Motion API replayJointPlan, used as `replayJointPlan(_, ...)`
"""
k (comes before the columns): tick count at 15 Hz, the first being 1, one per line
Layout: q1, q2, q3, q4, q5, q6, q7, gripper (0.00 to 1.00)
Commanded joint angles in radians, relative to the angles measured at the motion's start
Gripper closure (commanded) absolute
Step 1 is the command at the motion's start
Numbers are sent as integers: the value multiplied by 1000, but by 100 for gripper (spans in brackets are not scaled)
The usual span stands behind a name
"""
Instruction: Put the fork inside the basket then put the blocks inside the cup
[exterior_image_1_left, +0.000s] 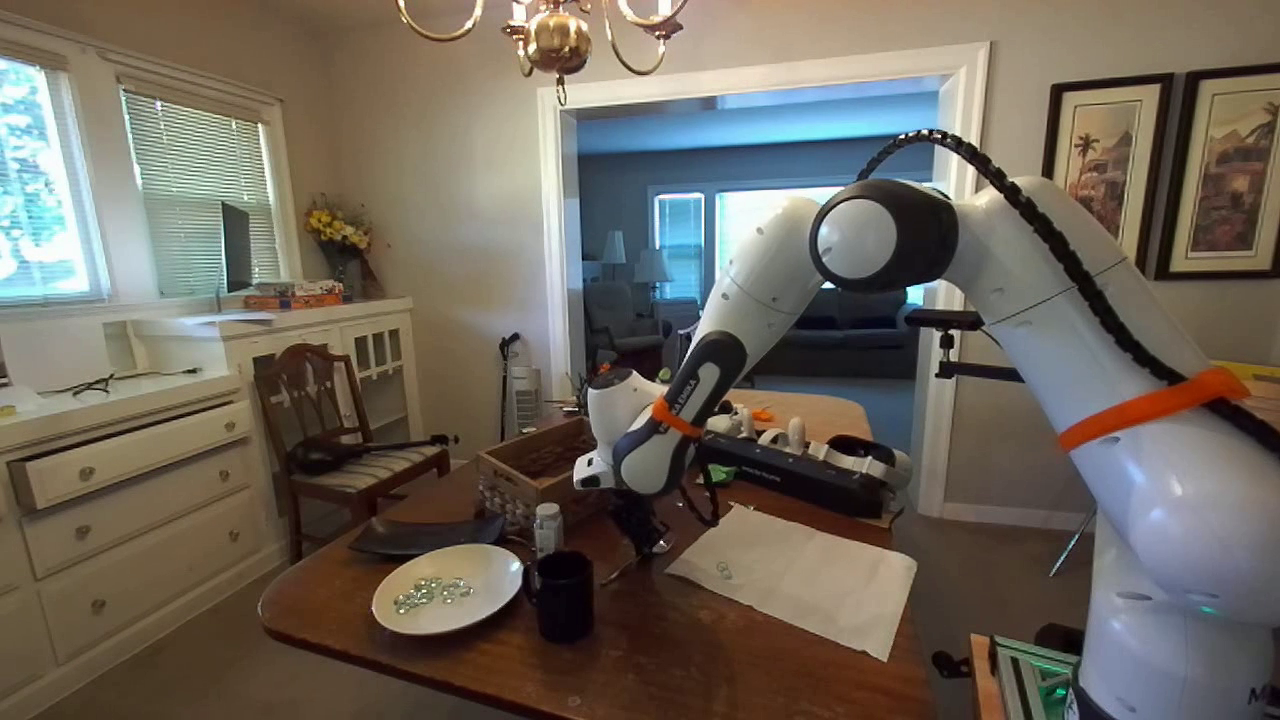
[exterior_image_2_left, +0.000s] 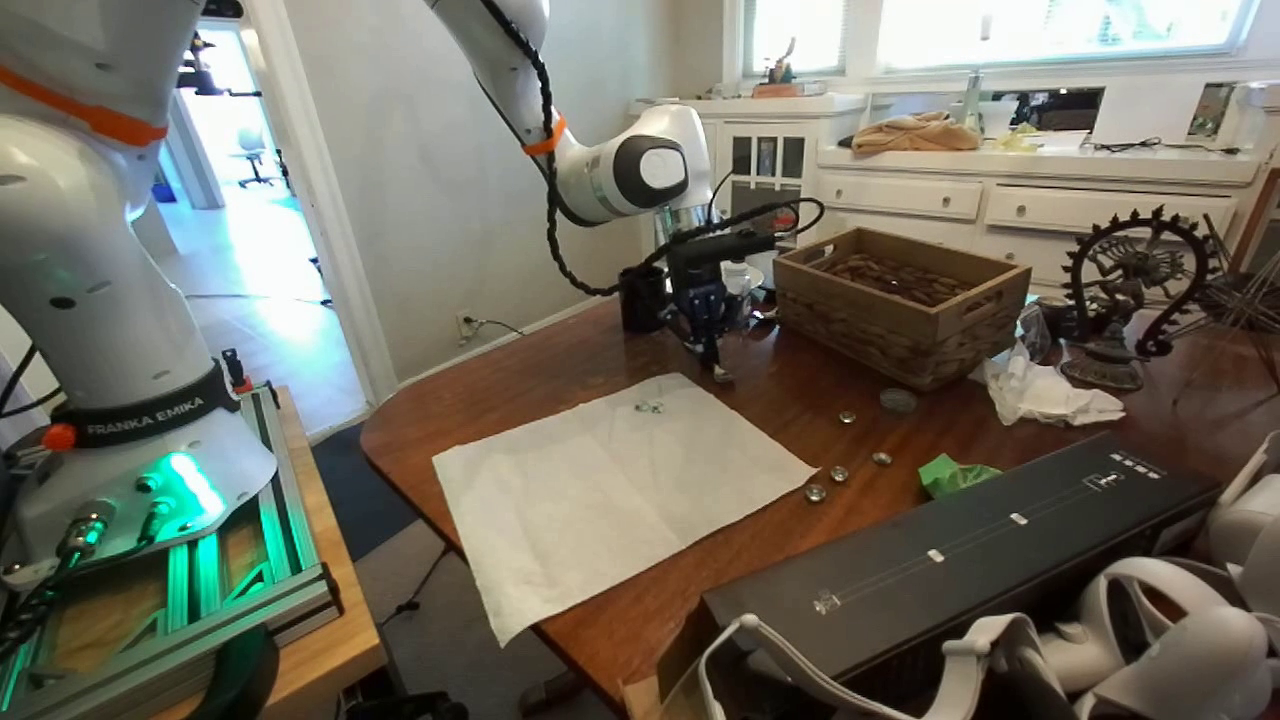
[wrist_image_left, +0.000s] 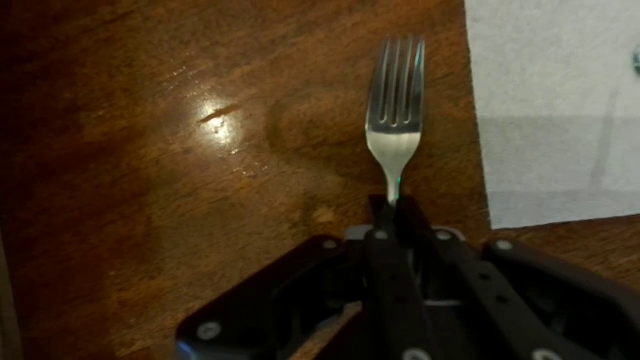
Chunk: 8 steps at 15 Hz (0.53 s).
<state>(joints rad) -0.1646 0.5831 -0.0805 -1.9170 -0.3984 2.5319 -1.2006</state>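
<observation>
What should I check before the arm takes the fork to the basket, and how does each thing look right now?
1. Pincer shut on the fork: ok, gripping it just behind the neck.
2. Fork lifted off the table: cannot tell, any gap underneath is unclear.
3. Fork over the basket: not ok, it is beside the white paper.
4. Basket upright with its top open: ok.
5. White bottle out of the likely path: cannot tell, it stands near the basket.
6. Cup upright for the later blocks step: ok.
</observation>
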Motion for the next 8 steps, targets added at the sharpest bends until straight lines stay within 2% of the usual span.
replayJointPlan(1,122,-105,-120,-109,-206,90,183,98)
replayJointPlan(4,208,-180,-209,-147,-451,118,399,98)
replayJointPlan(5,253,-195,-258,-147,-520,131,465,98)
replayJointPlan(6,220,-222,-227,-135,-610,119,550,98)
replayJointPlan(7,188,-230,-205,-105,-628,120,602,98)
replayJointPlan(8,141,-235,-165,-86,-585,111,601,98)
